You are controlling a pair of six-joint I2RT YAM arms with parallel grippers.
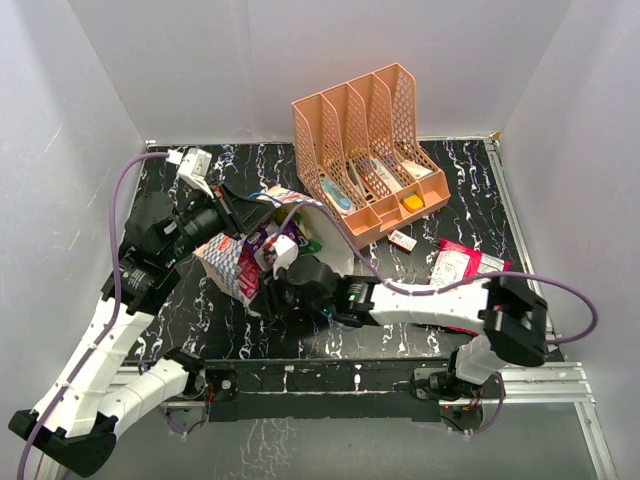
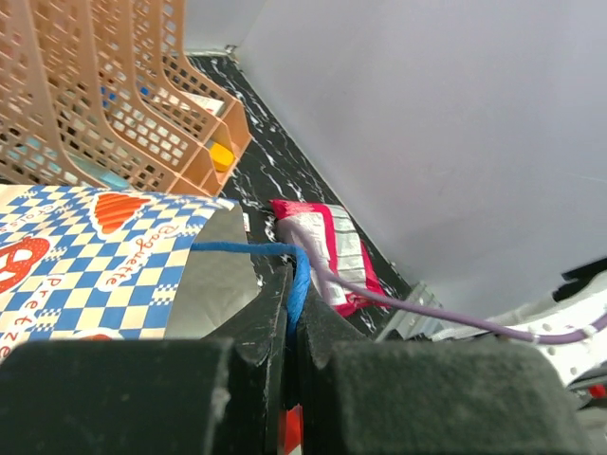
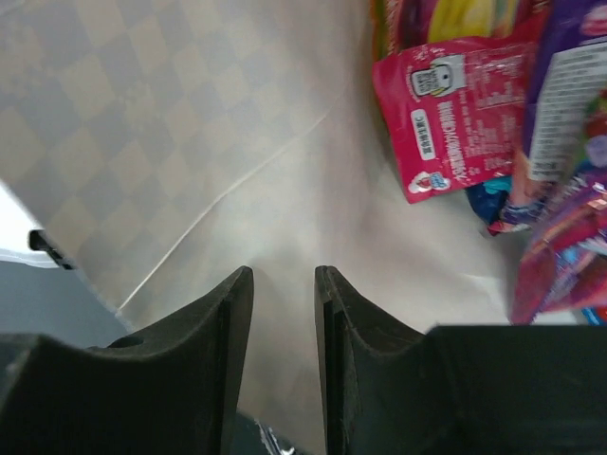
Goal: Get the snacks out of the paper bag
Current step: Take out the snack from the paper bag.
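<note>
The paper bag (image 1: 228, 262) lies on its side at the left middle of the table, mouth toward the right. My left gripper (image 2: 296, 303) is shut on the bag's blue cord handle (image 2: 275, 250) and holds it up; the checked print (image 2: 85, 275) lies just beyond the fingers. My right gripper (image 3: 285, 277) is open and empty inside the bag, above its cream inner wall (image 3: 190, 142). Several snacks lie ahead to its right: a magenta packet (image 3: 455, 114) and a purple one (image 3: 569, 95). One red-magenta packet (image 1: 460, 265) lies outside on the table, also in the left wrist view (image 2: 332, 248).
The peach mesh organizer (image 1: 370, 150) stands behind the bag at the back middle, with small items in its slots. A small packet (image 1: 402, 240) lies in front of it. My right arm (image 1: 430, 300) stretches across the table's front. White walls enclose the table.
</note>
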